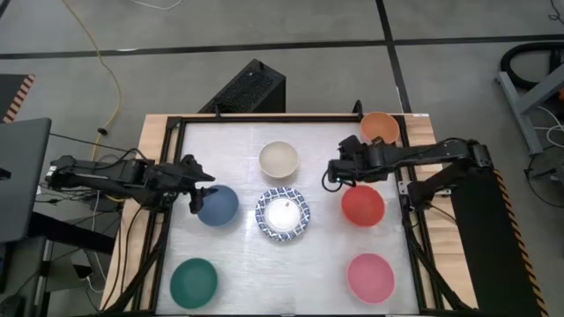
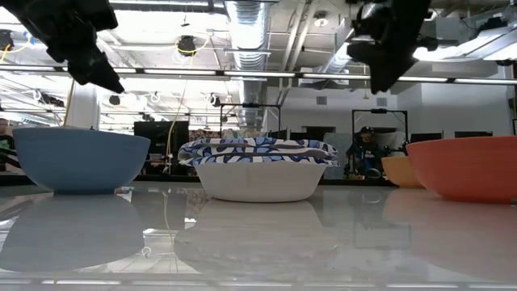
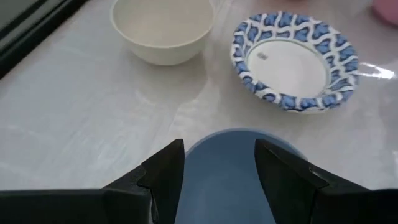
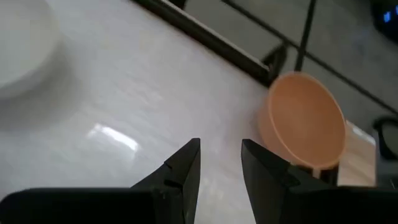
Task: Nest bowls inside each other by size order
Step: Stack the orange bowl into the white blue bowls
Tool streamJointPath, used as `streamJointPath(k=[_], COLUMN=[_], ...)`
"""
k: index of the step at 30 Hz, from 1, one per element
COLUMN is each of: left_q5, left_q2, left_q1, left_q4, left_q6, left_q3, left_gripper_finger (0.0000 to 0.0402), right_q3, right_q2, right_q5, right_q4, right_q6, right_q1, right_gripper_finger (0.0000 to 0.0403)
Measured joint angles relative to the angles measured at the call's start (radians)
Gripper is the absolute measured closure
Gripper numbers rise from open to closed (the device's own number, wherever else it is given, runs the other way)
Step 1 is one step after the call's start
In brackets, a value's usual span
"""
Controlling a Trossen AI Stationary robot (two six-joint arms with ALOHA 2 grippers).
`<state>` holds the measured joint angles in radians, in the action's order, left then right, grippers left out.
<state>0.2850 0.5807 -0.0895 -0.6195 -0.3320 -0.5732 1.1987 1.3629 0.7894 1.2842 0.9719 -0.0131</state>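
My left gripper (image 1: 199, 187) is open and hangs above the far-left rim of the slate-blue bowl (image 1: 218, 204), which also shows in the left wrist view (image 3: 239, 168); its fingers touch nothing (image 2: 85, 56). My right gripper (image 1: 333, 173) is open and empty, raised above the table (image 2: 386, 48) just beyond the red bowl (image 1: 362, 205). Blue-and-white patterned bowls (image 1: 283, 214) sit nested at the table's middle, and their rims show layered in the low view (image 2: 258, 153). The cream bowl (image 1: 278, 159), orange bowl (image 1: 380, 127), dark green bowl (image 1: 194, 279) and pink bowl (image 1: 370, 276) each stand alone on their bases.
A dark frame rail (image 1: 264, 119) runs around the white tabletop. The orange bowl (image 4: 305, 121) sits at the far right corner, close to that rail. Bare tabletop lies between the green and pink bowls at the near edge (image 1: 282, 282).
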Motion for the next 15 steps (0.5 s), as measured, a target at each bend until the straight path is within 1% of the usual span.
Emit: streamJointPath(k=[5,10,12,15], left_q5=[-0.023,-0.102,-0.145,-0.147], left_q2=[0.032,0.041,0.041,0.041], left_q1=[0.026,0.045,0.048,0.048], left_q4=[-0.001,-0.004,-0.022,-0.086], left_q6=[0.01,-0.004,-0.003,0.006], left_q3=[0.0,-0.008,-0.037,-0.099], left_gripper_finger=[0.0216,0.0216,0.0216,0.0216], right_q3=[-0.049,-0.099,-0.121,-0.16], right_q2=[0.002,-0.004,-0.003,-0.003], right_q5=[-0.033,-0.084,-0.107,-0.143], right_q4=[0.045,0.107,0.105,0.077], right_q6=[-0.02,-0.03,-0.066,-0.147], right_q1=[-0.121,-0.285,-0.345,-0.424], right_gripper_finger=[0.0267,0.0267,0.0267,0.0267])
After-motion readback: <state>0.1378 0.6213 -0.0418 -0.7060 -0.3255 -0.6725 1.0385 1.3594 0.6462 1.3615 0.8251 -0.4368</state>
